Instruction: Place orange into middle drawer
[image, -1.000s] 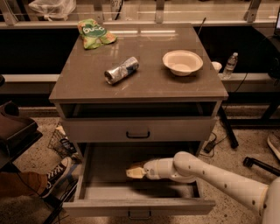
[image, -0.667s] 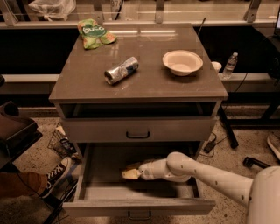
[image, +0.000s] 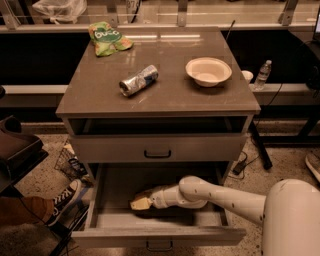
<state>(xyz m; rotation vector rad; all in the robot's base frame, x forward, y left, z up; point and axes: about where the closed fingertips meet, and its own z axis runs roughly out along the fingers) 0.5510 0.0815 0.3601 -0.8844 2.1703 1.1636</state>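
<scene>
Reaching into the open middle drawer (image: 160, 233) under the counter's (image: 170, 97) front edge, the gripper (image: 141, 202) lies left of centre. I cannot tell its grasp or pick out the orange. Above: green snack bag (image: 109, 38) at the back-left corner, writing unreadable; can (image: 138, 80) lying mid-left; white bowl (image: 208, 71) toward the right edge.

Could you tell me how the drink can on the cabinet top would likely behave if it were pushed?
Lying on its side on the cabinet top, the drink can would probably roll if pushed sideways. It looks crumpled, so likely light and easily crushed. The end effector is down inside the open drawer, nowhere near it.
</scene>
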